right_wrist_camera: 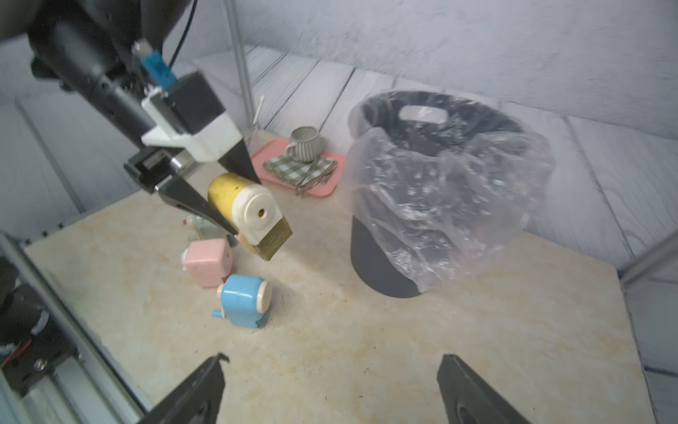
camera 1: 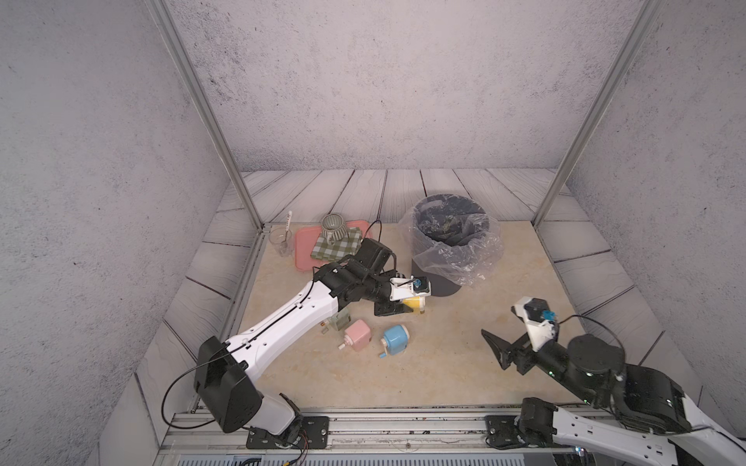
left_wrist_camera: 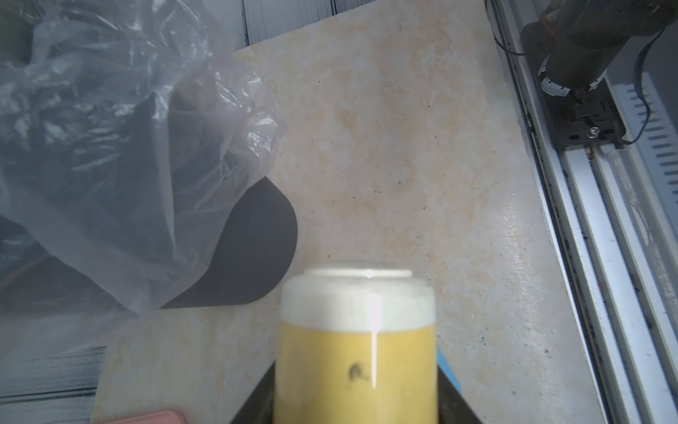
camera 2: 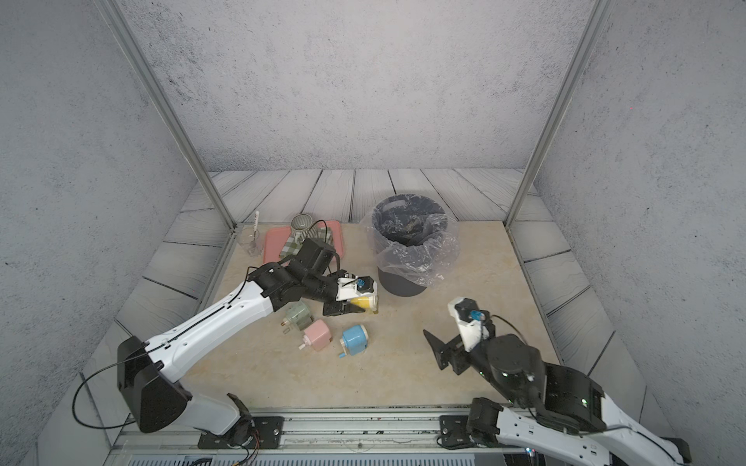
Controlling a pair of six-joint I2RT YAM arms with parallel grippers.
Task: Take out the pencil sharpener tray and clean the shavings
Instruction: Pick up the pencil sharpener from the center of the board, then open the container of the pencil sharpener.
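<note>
My left gripper (camera 1: 412, 308) is shut on a yellow pencil sharpener (camera 1: 415, 302) with a white front and holds it above the table, next to the bin. In the right wrist view the black fingers (right_wrist_camera: 190, 202) clamp the sharpener's yellow body (right_wrist_camera: 227, 194). The sharpener's brownish translucent tray (right_wrist_camera: 276, 236) sticks out a little past the white face at its base. The left wrist view shows the sharpener (left_wrist_camera: 356, 348) from behind, and the tray is hidden there. My right gripper (camera 1: 498, 347) hovers open and empty over the front right of the table, well apart from the sharpener.
A dark bin (camera 1: 448, 200) lined with a clear plastic bag stands just behind the held sharpener. Pink (camera 1: 357, 335), blue (camera 1: 395, 339) and green (camera 1: 339, 320) sharpeners lie under the left arm. A pink board (camera 1: 300, 250) with a checked cloth and a mug, and a glass (camera 1: 281, 241), are at the back left.
</note>
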